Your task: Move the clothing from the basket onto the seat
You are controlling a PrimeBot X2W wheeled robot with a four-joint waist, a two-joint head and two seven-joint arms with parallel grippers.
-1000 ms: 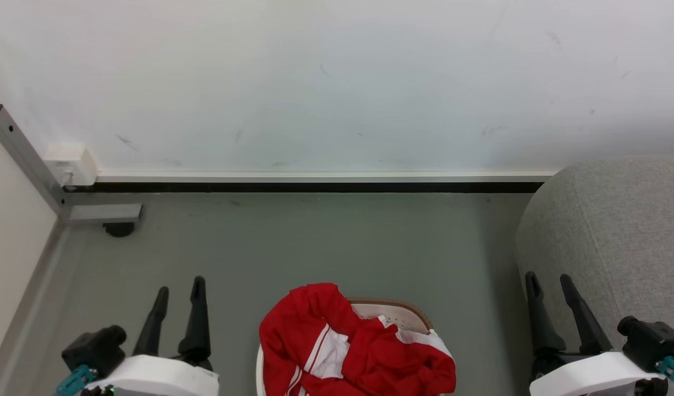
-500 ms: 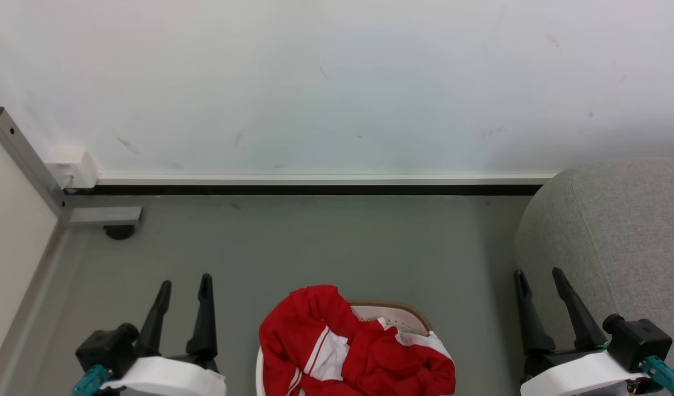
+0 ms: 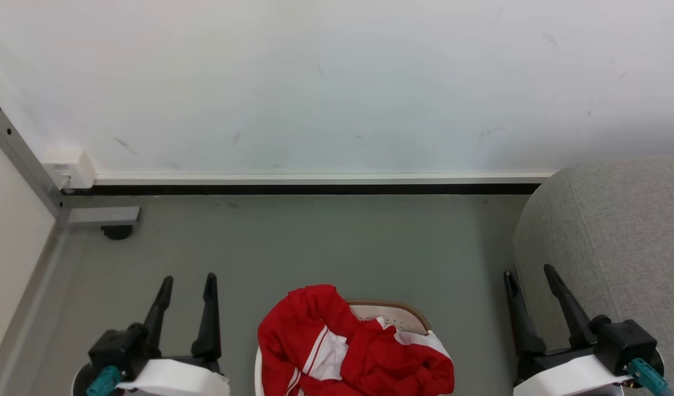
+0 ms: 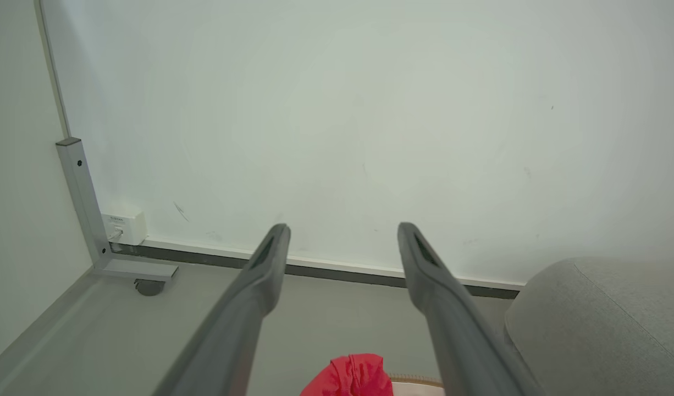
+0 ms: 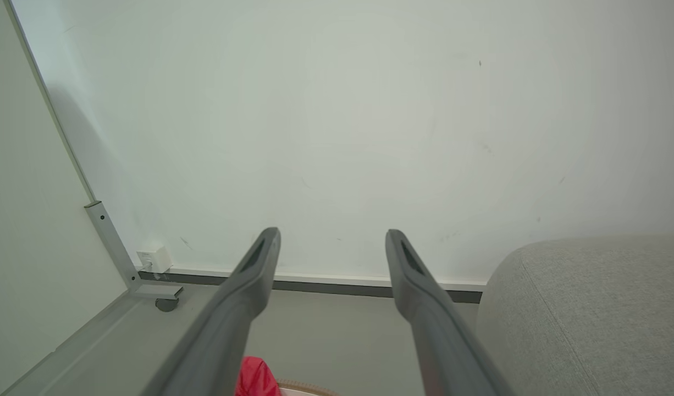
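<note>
Okay, nearest first. My left gripper [image 3: 189,278] sits at 7 o'clock in the head view, its two long dark fingers spread apart with nothing between them. The right gripper [image 3: 528,270] is at 5 o'clock, also parted and empty. Both wrist views agree, with wall and floor visible through the gap.

Between the grippers, at 6 o'clock, is the soft bright red sports clothing [image 3: 364,352] with white panels and thin white stripe trim. It is heaped in the small oval white perforated plastic basket [image 3: 403,309] with a brown rim band. The cloth is bunched and creased. It spills over the rim at the pile's 9 and 3 o'clock sides, and the far rim at 1 o'clock is bare. The basket's near part is cut off by the frame edge.

I judge this as pre-grasp: nothing is picked and the pile is all in the basket. Next move, I'd say, is to lower a gripper onto a raised fold, pinch it, lift clear of the rim and swing toward 3 o'clock. The cloth is limp, so it will drape and could drag the light basket.

At 3 o'clock is the large grey woven-fabric sofa [image 3: 617,231], with a rounded edge and a seam line, just beside the right gripper. I see no red on the visible part.

Further out come the grey-green floor [image 3: 315,242], a grey metal frame post [image 3: 18,154] at 10 o'clock, a dark baseboard strip [image 3: 315,188], and a scuffed white wall [image 3: 337,82] at 12.
</note>
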